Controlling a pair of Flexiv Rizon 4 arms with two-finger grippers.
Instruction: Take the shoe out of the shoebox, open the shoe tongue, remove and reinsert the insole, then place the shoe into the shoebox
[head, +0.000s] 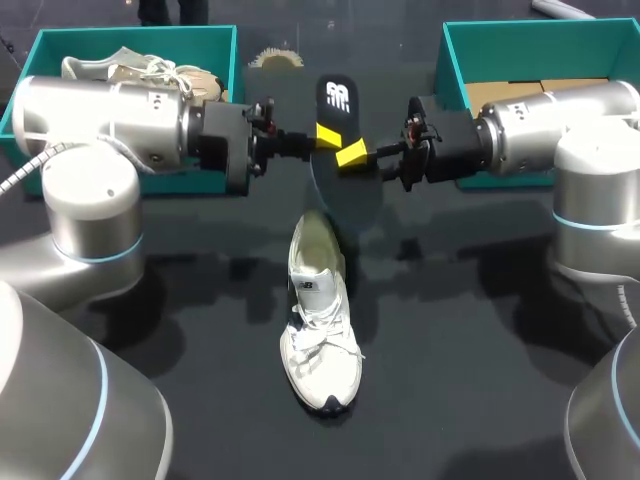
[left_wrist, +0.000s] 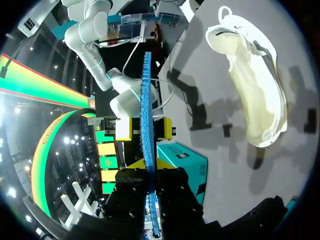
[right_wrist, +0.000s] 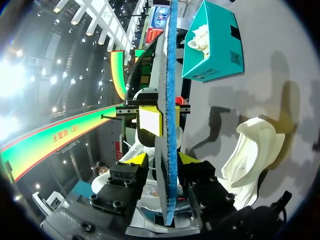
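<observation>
While the left hand (head: 328, 133) and right hand (head: 352, 153) each clamp the insole (head: 337, 100) from opposite sides, it is held clear above the tabletop (head: 470, 330). The white shoe (head: 318, 320) stands upright below it, outside the left shoebox (head: 130, 35) and right shoebox (head: 520, 30).

Black insole (head: 338, 100) stands upright above the counter (head: 480, 330), centre, far side. Left jaws and right jaws close on it from opposite sides, yellow tips against its middle. White shoe (head: 320, 320) lies on the counter just nearer, toe toward the near edge. Teal left shoebox (head: 140, 40) holds a second shoe (head: 130, 68); teal right shoebox (head: 455, 60) stands far right.
</observation>
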